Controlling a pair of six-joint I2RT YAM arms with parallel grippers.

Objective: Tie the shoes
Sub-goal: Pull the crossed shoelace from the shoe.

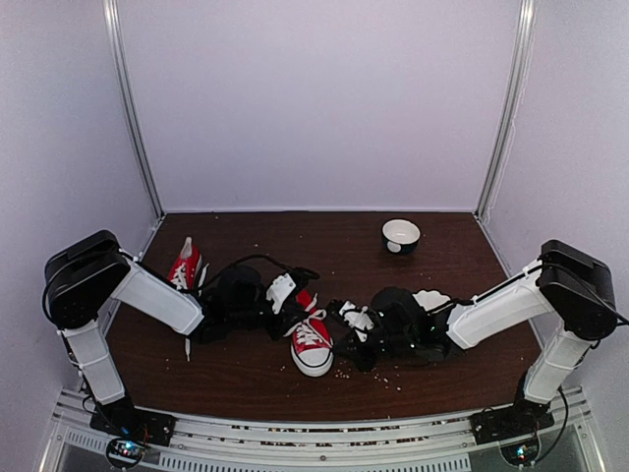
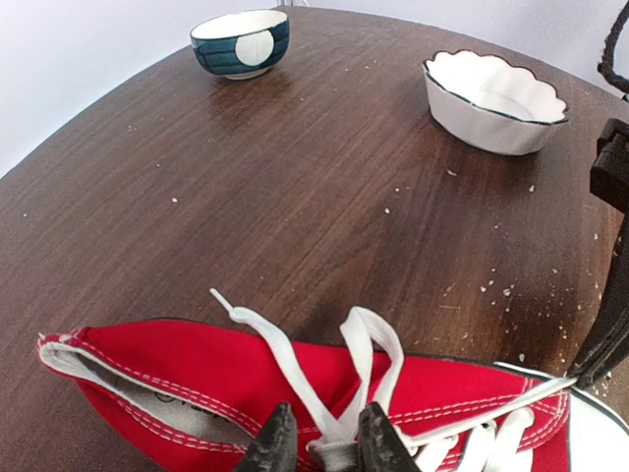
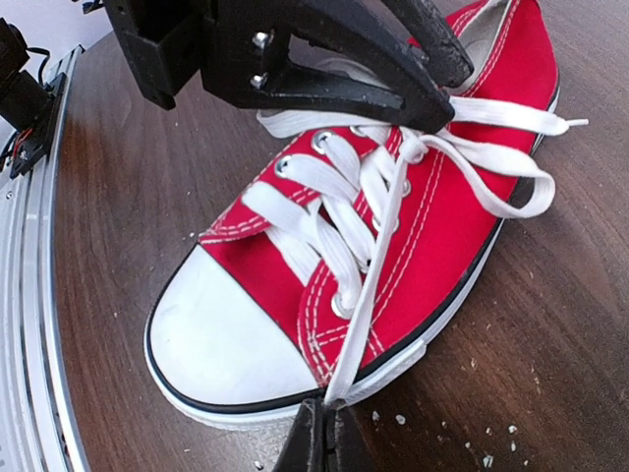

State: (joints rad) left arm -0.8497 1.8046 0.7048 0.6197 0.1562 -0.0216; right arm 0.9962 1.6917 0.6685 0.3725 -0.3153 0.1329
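One red shoe [image 1: 313, 342] with a white toe cap lies in the middle of the table between the two arms. The other shoe [image 1: 185, 264] lies at the far left beside the left arm. My left gripper [image 2: 326, 413] is shut on the lace knot [image 2: 339, 447] over the tongue. A white lace loop [image 2: 378, 339] and a free lace end [image 2: 257, 329] rise from the knot. My right gripper [image 3: 324, 405] is shut on a lace strand [image 3: 378, 265], which runs taut from the knot across the shoe [image 3: 432, 226] to the toe side.
A dark bowl with a white spot [image 1: 400, 236] stands at the back right. A white scalloped bowl [image 2: 494, 87] sits closer, near the right arm. Crumbs are scattered over the brown table [image 2: 324, 187]. A metal rail [image 3: 25, 295] runs along the near edge.
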